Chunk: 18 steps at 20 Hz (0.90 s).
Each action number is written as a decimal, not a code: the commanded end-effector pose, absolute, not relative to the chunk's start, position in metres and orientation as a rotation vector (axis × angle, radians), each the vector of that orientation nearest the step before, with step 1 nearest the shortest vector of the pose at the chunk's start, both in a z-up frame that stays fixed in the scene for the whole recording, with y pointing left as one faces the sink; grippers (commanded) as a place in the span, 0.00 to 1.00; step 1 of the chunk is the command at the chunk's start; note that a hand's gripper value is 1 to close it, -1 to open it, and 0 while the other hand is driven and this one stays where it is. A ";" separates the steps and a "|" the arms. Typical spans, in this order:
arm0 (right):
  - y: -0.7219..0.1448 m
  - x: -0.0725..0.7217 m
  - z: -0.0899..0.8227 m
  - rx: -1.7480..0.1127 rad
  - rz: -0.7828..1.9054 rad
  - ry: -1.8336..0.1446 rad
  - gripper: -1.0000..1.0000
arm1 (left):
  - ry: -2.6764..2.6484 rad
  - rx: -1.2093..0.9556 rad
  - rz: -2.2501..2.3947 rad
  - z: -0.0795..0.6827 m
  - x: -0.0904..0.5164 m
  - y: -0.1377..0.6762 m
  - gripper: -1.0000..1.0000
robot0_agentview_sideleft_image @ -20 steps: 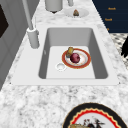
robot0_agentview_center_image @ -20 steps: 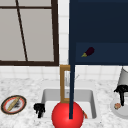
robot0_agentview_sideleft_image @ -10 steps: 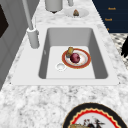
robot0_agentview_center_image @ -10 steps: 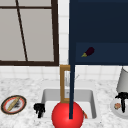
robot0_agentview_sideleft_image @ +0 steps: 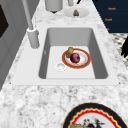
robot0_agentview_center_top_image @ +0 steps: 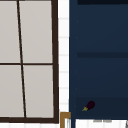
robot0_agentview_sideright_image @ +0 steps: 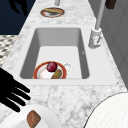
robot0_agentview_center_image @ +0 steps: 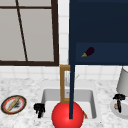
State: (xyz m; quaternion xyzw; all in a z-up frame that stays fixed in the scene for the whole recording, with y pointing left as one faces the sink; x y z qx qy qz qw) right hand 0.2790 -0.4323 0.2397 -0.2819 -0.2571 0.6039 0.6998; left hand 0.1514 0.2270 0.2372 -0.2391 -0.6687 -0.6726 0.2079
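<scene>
Right robot hand (robot0_agentview_center_image: 119, 99), fingers spread, hangs above white plate (robot0_agentview_center_image: 113, 108); no writing legible.

This is a kitchen. A white sink (robot0_agentview_sideleft_image: 75, 37) sits in the middle of a speckled stone counter (robot0_agentview_sideleft_image: 37, 97), with a tall tap (robot0_agentview_sideleft_image: 31, 27) at its back. Plates of food stand around, and a window (robot0_agentview_center_image: 27, 32) fills the upper left.
</scene>
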 end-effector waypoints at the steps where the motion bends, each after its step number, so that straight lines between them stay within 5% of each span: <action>1: -0.437 0.309 0.212 -0.694 1.350 -0.580 0.00 | -1.861 -0.666 -1.872 0.237 0.151 0.227 0.50; 18: -0.483 0.377 0.081 -0.702 1.320 -0.656 0.00 | -1.861 -0.666 -1.872 0.237 0.151 0.227 0.50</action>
